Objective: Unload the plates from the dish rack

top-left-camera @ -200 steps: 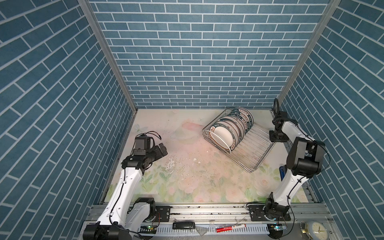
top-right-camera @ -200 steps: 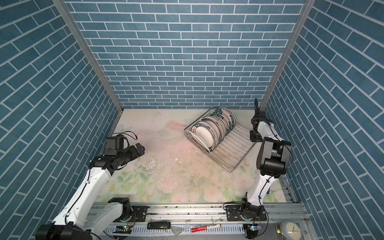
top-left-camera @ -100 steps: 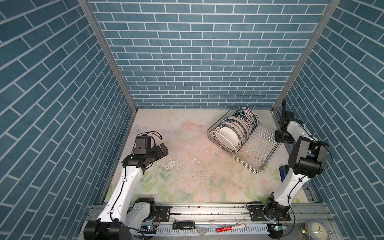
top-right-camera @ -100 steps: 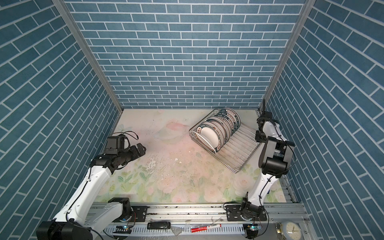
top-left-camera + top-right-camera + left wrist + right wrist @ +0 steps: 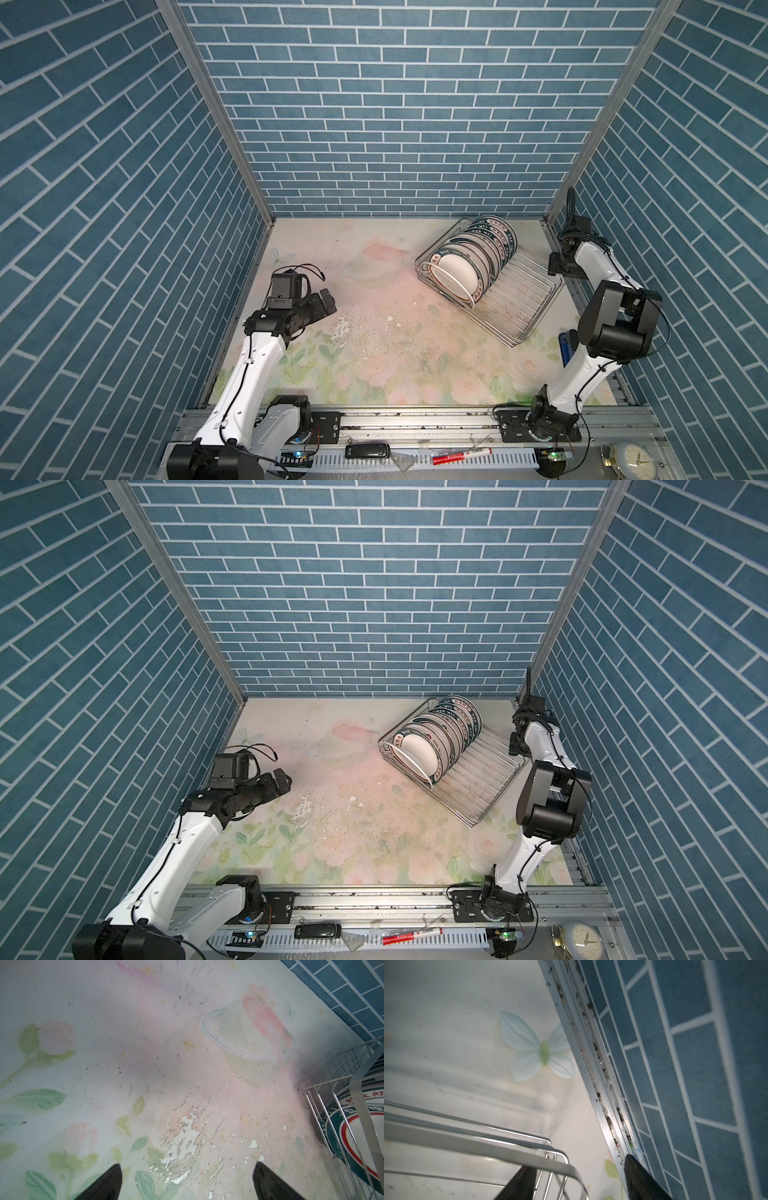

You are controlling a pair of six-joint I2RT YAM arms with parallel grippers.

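Note:
Several white plates (image 5: 457,274) (image 5: 419,752) with dark green lettered rims stand on edge in a row at the left end of the silver wire dish rack (image 5: 523,307) (image 5: 486,787), at the back right of the table. My right gripper (image 5: 558,272) (image 5: 515,750) (image 5: 577,1167) is at the rack's right corner, against the side wall. It is open, and the rack's rim (image 5: 488,1147) passes between its fingers. My left gripper (image 5: 328,301) (image 5: 282,781) (image 5: 187,1180) hovers wide open and empty over the table's left side. The rack (image 5: 324,1105) and a plate (image 5: 353,1147) show at the edge of the left wrist view.
The blue brick side wall and its metal rail (image 5: 602,1084) run right beside my right gripper's outer finger. A blue object (image 5: 565,349) lies by the right arm. A marker (image 5: 461,455), a black device (image 5: 368,450) and a clock (image 5: 633,459) sit on the front rail.
The rack with its plates has slid a little to the right, toward the side wall, together with my right gripper. The right jaws have widened. The left arm has not moved.

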